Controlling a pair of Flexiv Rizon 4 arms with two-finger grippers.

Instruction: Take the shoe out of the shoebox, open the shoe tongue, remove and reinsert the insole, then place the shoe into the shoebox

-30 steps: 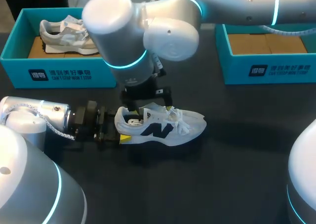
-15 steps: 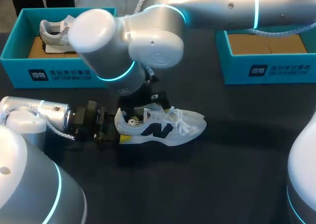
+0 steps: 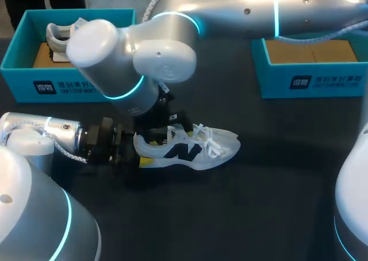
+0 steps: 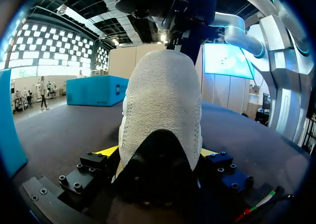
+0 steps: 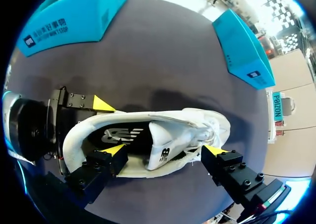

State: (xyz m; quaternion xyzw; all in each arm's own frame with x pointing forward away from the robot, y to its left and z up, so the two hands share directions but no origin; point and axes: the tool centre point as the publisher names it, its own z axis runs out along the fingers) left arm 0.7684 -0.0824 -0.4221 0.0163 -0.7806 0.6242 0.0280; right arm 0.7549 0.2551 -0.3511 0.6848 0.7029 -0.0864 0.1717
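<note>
**A:** Where is the white mesh sneaker with the navy side logo?

**B:** It sits on the dark counter, outside the boxes, with its heel toward my left and its toe toward my right. The left hand is clamped on the heel from both sides.

**A:** And the right hand?

**B:** It is spread apart over the shoe's opening, with its fingers set along the shoe's length. The dark insole lies just under it, so I judge it the nearer hand.
</note>
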